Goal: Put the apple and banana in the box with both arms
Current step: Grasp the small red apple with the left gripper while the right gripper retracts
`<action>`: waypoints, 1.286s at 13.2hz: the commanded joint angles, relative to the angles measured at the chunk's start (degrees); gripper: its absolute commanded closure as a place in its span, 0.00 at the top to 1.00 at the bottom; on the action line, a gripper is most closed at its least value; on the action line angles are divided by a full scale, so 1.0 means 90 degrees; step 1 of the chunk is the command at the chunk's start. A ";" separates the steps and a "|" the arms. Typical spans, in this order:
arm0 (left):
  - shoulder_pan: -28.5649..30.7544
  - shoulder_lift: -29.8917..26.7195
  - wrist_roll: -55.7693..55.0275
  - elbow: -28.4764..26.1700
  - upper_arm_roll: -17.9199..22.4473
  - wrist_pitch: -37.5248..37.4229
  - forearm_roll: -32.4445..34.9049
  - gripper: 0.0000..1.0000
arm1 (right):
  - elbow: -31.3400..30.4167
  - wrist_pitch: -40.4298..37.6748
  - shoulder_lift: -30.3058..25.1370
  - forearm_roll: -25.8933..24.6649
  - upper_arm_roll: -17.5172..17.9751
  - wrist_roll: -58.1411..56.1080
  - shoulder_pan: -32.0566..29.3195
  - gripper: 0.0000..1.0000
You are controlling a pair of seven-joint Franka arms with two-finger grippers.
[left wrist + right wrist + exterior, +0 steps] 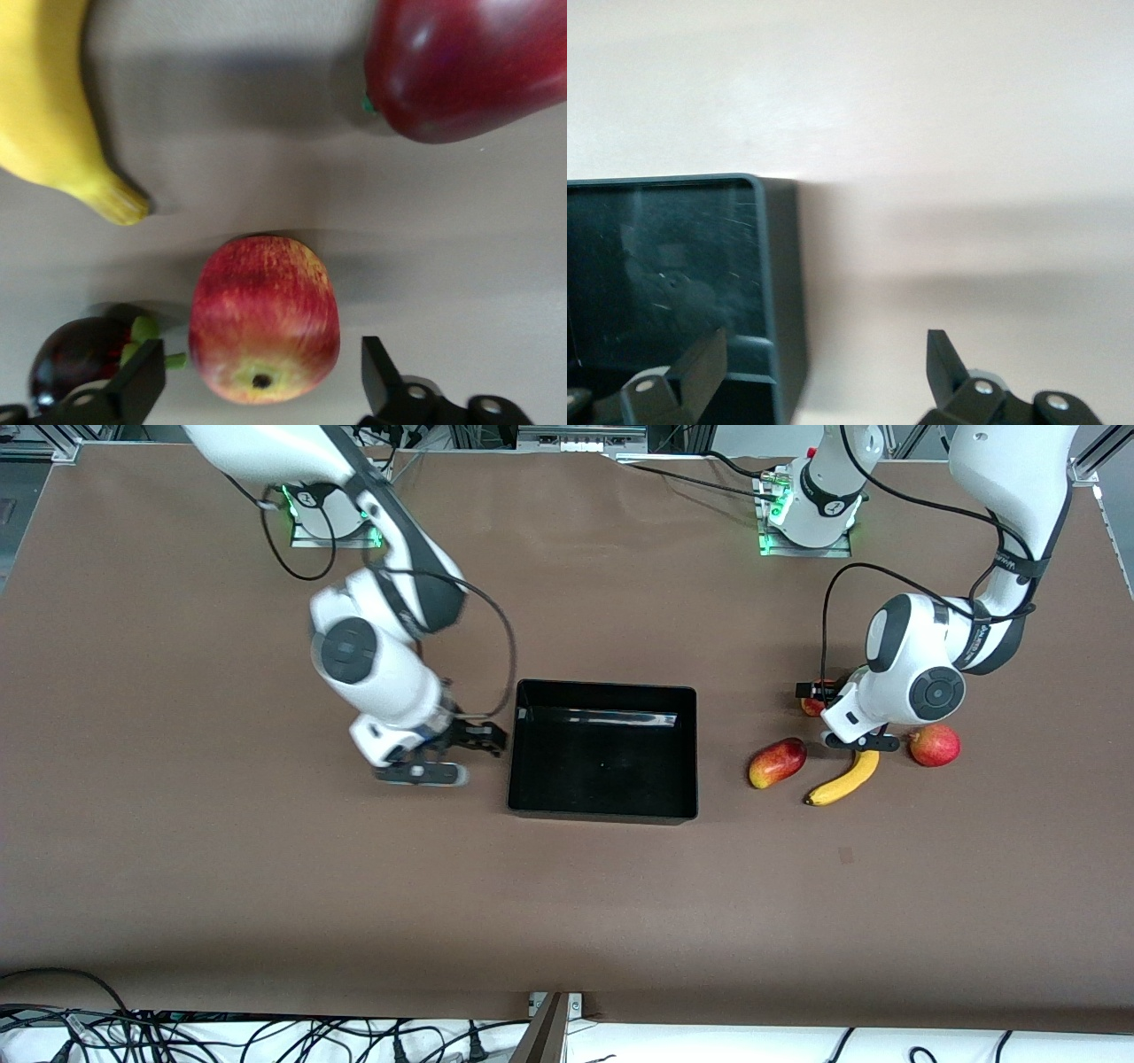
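Observation:
The small red apple (264,319) with yellow patches lies on the table between the fingers of my left gripper (263,381). The gripper is open, with a gap on each side of the fruit. In the front view the apple (811,707) peeks out from under the left gripper (822,697). The yellow banana (842,779) (53,115) lies beside the apple, nearer the front camera. The black box (602,687) sits mid-table with nothing in it. My right gripper (461,757) (824,372) hangs open and holds nothing, over the box's rim (775,266) at the right arm's end.
A red-and-yellow mango (777,763) (469,62) lies between the banana and the box. A larger red round fruit (934,745) sits by the banana's upper end. A dark purple fruit with green leaves (80,363) rests close beside the apple.

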 commanded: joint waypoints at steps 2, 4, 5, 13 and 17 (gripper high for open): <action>0.0063 0.0160 0.0837 0.0054 -0.0020 0.0097 -0.0122 0.30 | -0.0378 -0.1697 -0.1393 -0.0033 0.0095 -0.1285 -0.1099 1.00; 0.0044 -0.0025 0.0947 0.0471 -0.0030 -0.0582 -0.0131 0.17 | -0.0378 -0.2460 -0.1852 -0.0033 0.0095 -0.1763 -0.1627 1.00; -0.0034 -0.0065 0.0938 0.0996 -0.0040 -0.1274 -0.0151 0.17 | -0.0378 -0.2783 -0.2038 -0.0033 0.0095 -0.2046 -0.1871 1.00; -0.2062 0.1349 -0.1163 0.4779 -0.0665 -0.2746 -0.0229 0.18 | -0.0388 -0.3167 -0.2587 -0.0443 0.0046 -0.2489 -0.2235 1.00; -0.2573 0.2248 -0.3404 0.5278 -0.0664 -0.2346 -0.0249 0.17 | -0.0397 -0.3108 -0.2577 -0.0482 0.0046 -0.2489 -0.2264 1.00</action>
